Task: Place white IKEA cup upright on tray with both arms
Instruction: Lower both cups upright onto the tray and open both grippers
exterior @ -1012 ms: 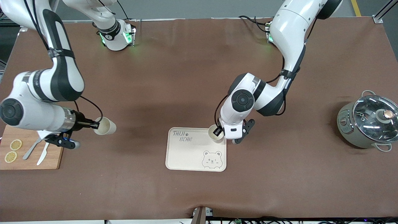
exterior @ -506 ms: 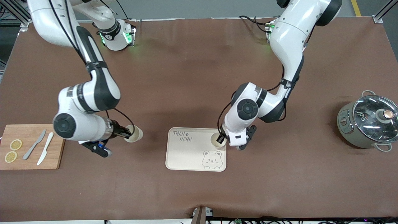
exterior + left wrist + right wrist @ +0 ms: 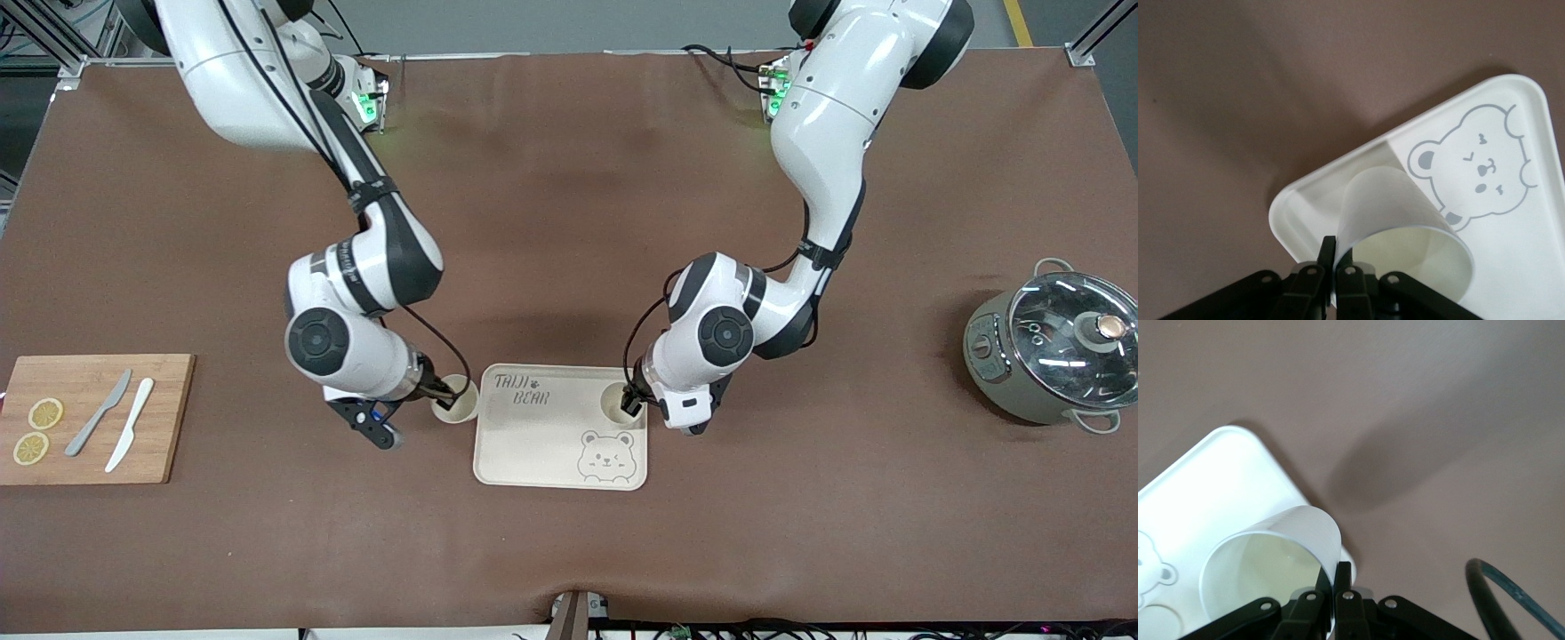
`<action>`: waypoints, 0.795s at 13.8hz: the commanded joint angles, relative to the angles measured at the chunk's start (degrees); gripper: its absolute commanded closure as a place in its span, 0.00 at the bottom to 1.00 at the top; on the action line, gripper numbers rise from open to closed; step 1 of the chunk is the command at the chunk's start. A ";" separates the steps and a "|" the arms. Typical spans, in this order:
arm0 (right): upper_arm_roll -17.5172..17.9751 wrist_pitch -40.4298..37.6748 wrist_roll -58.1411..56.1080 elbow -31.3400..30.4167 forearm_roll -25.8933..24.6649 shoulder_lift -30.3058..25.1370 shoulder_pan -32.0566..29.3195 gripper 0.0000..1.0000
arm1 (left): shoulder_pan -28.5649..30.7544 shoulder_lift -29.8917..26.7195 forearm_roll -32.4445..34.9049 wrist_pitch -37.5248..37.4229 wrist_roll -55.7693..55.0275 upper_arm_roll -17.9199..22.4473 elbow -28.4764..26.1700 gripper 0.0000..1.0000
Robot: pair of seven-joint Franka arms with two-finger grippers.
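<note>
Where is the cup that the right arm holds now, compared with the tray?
The white paper-like cup is pinched at its rim by the right gripper, upright, just off the cream rectangular bear tray, beside the tray's edge toward the right arm's end.

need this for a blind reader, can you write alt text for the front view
Two white robot arms each pinch a white cup by its rim: the left gripper holds its cup over a corner of the cream bear tray, and the right gripper holds its cup beside the tray's edge. A cutting board and a lidded pot sit at the table's two ends.
</note>
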 commanded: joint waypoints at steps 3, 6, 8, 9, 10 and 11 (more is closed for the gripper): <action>-0.58 6.94 7.11 2.10 0.95 4.83 4.07 1.00 | -0.32 0.85 -2.51 1.00 0.57 0.10 1.18 0.22; -0.59 7.75 8.00 1.84 0.87 6.07 5.04 1.00 | -0.41 -0.81 -1.63 0.56 0.57 0.19 1.18 0.00; -0.59 7.75 8.00 1.66 0.95 6.77 4.96 0.62 | -0.24 -5.54 0.65 -3.89 0.66 0.19 0.30 0.00; -0.59 7.75 8.00 1.75 0.78 7.04 5.05 0.01 | 0.12 -7.30 1.01 -6.62 0.74 0.36 0.56 0.00; -0.59 7.66 7.31 1.93 0.52 6.95 5.05 0.00 | 0.64 -9.41 1.27 -8.13 1.27 0.63 0.39 0.00; -0.59 7.31 6.95 2.19 0.34 6.60 5.05 0.00 | 1.17 -10.56 1.88 -10.14 3.27 0.72 0.48 0.00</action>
